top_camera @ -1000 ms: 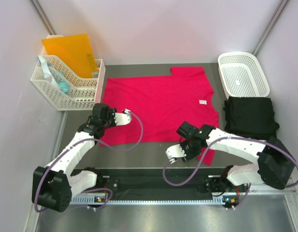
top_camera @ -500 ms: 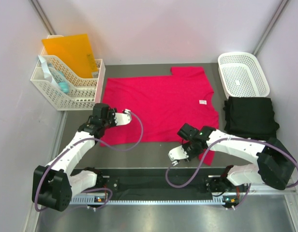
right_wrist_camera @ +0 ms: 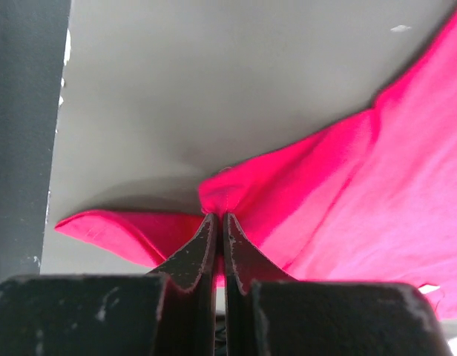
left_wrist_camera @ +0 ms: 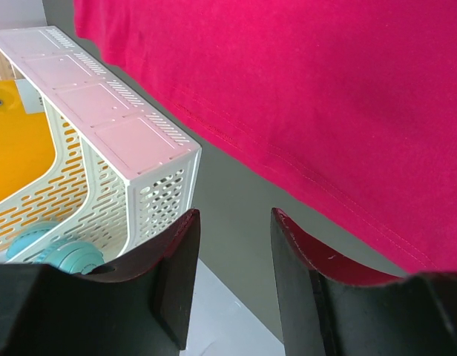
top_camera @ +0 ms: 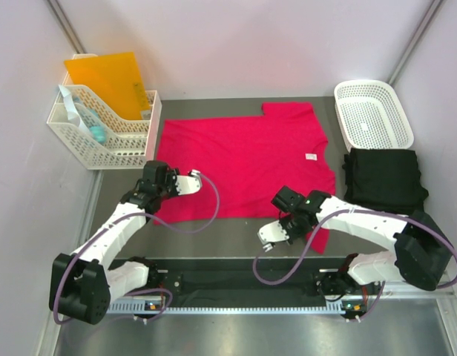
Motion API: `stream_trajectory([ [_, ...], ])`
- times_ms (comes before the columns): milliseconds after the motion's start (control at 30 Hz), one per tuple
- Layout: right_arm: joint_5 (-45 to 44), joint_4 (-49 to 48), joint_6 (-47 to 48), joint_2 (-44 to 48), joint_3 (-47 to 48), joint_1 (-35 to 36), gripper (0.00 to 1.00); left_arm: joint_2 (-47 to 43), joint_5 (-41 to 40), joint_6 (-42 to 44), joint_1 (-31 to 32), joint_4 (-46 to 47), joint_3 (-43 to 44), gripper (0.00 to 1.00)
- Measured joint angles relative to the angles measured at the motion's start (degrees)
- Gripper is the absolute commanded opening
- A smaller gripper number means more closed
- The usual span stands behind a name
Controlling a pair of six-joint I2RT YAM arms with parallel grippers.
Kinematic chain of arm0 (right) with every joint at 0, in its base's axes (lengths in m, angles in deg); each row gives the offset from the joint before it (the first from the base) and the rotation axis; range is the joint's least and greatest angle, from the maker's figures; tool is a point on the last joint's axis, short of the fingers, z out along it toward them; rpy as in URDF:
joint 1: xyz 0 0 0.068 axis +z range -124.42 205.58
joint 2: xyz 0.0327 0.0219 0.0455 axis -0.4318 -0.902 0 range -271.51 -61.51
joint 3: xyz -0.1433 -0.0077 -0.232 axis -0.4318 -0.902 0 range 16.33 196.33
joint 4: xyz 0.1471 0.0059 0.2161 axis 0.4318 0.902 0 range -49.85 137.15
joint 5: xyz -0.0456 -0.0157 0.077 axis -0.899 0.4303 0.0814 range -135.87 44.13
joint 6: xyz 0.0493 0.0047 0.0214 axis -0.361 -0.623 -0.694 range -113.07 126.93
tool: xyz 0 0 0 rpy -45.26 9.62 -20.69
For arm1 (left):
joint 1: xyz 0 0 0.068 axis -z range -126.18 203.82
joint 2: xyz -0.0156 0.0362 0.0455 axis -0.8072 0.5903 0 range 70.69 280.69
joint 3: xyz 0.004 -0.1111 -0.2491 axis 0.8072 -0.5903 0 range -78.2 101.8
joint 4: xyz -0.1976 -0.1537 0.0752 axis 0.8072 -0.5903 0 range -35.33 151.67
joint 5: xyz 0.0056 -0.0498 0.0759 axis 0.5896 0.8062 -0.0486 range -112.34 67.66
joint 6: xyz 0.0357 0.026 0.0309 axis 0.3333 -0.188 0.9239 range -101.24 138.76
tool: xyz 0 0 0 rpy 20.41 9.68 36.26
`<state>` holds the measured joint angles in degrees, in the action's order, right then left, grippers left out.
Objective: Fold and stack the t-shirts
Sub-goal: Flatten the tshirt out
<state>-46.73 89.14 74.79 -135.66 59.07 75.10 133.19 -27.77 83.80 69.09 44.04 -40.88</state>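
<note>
The right gripper has snapped together on a sleeve of the pinkish-red t-shirt, at its 5 o'clock corner. The left gripper hovers, jaws apart, at 8 o'clock (black t-shirt folded at 3 o'clock).

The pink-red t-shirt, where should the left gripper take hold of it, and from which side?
Probably its near hem corner, coming in from the left: the t-shirt lies flat, so only that free edge offers a lip, and the right gripper pinches the near sleeve.

Spread red t-shirt; folded black t-shirt.
</note>
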Motion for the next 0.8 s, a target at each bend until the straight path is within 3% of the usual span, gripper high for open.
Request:
stream_trajectory([
  [400,12.2,8.9,-3.1,-5.7,13.2,-2.3,0.01,0.0,0.0,-0.3,0.0,0.0,-0.3,0.48],
  [433,12.9,9.4,-3.2,-6.2,13.2,-2.4,0.04,0.0,0.0,-0.3,0.0,0.0,-0.3,0.48],
  [500,13.7,10.4,-3.5,-7.2,13.2,-2.4,0.32,0.0,0.0,-0.3,0.0,0.0,-0.3,0.48],
  [567,13.9,11.1,-3.7,-8.1,13.2,-2.4,0.47,0.0,0.0,-0.3,0.0,0.0,-0.3,0.48],
  [667,13.2,12.0,-3.3,-8.8,13.0,-2.4,0.55,0.0,0.0,-0.3,0.0,0.0,-0.3,0.48],
  [800,11.6,11.9,-2.8,-7.6,11.6,-2.4,0.50,0.0,0.0,-0.3,0.0,0.0,-0.3,0.48],
])
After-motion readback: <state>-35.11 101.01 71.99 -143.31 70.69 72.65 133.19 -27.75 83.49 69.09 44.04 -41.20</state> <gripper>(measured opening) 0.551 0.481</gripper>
